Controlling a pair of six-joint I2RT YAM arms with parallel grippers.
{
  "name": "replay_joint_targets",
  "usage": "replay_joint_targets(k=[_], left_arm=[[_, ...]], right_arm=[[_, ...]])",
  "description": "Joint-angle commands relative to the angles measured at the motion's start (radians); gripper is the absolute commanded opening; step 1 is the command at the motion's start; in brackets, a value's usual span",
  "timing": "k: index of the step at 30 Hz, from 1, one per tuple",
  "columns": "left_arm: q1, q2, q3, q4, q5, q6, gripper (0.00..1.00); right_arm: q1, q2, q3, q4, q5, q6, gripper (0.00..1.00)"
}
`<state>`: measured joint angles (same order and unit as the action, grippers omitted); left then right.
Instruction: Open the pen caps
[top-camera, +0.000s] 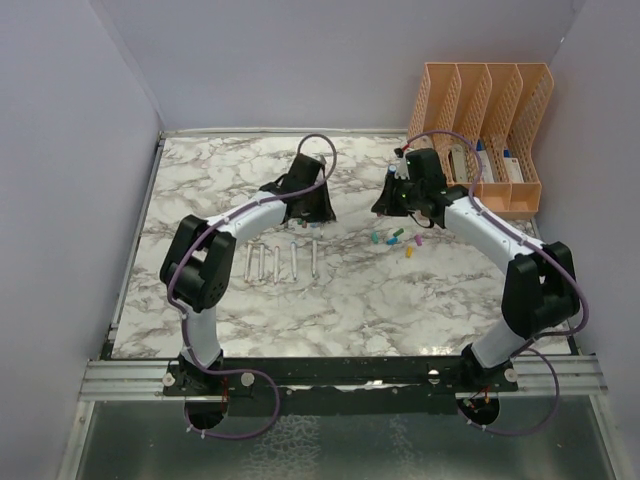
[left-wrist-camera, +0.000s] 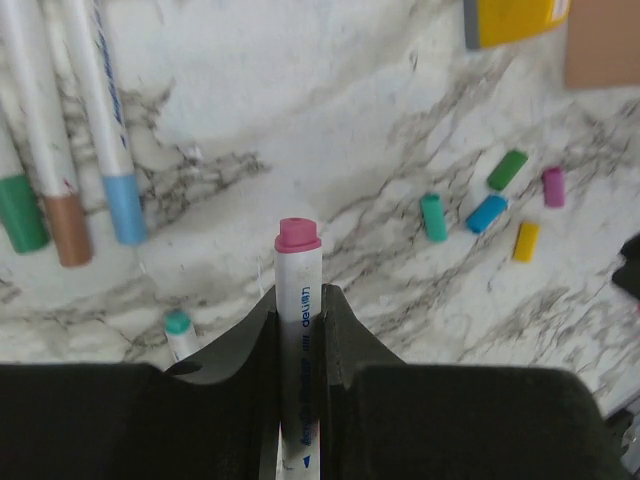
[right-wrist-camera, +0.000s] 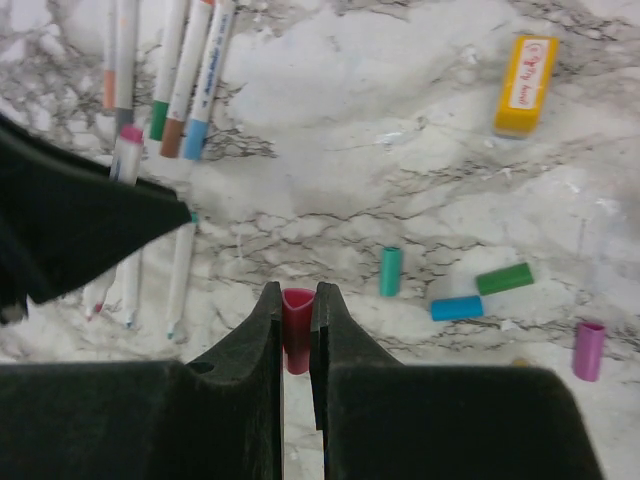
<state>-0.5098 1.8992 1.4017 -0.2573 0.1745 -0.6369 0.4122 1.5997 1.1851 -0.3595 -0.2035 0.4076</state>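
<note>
Right hand (right-wrist-camera: 297, 300): is closing on the pink cap (right-wrist-camera: 297, 330) and pinching it close to the fingertips, above the tabletop (top-camera: 350, 300).
Left hand (left-wrist-camera: 298, 305): is clamping on the white pen (left-wrist-camera: 298, 275), whose pink end is poking out past the fingers.
Cap and pen: are sitting apart, each in its own hand, so this cap is reading as already off.
Risk, rolling: the cap is a small round tube. Released from height or on its side, it is likely to roll off across the marble.
Risk, crowding: the teal cap (right-wrist-camera: 390, 270), blue cap (right-wrist-camera: 457, 307), green cap (right-wrist-camera: 504, 278) and purple cap (right-wrist-camera: 589, 350) are lying just ahead. A drop onto them is likely to knock them around.
Risk, thin grip: the hold is sitting near the fingertips, so a quick swing could be flicking the cap out early.
Risk, pen: the slim barrel is running lengthwise through the left hand's grip. Slackening over the row of pens (left-wrist-camera: 112, 150) could be sending it down across them.
Risk, arms: both hands are working near each other, so a wide turn by either is risking a bump.
</note>
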Motion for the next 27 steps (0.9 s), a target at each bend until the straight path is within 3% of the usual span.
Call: replay_joint_targets(k=[1,27], left_arm=[[-0.047,-0.081,-0.073,-0.078,-0.026,0.056,0.0],[-0.128,-0.088,-0.224,-0.062,-0.145,-0.007,0.0]], right_arm=[[-0.024,0.053,0.052,-0.063,0.095,-0.066,0.01],[-0.026,0.093,-0.001,-0.033,0.055,-0.086,0.01]])
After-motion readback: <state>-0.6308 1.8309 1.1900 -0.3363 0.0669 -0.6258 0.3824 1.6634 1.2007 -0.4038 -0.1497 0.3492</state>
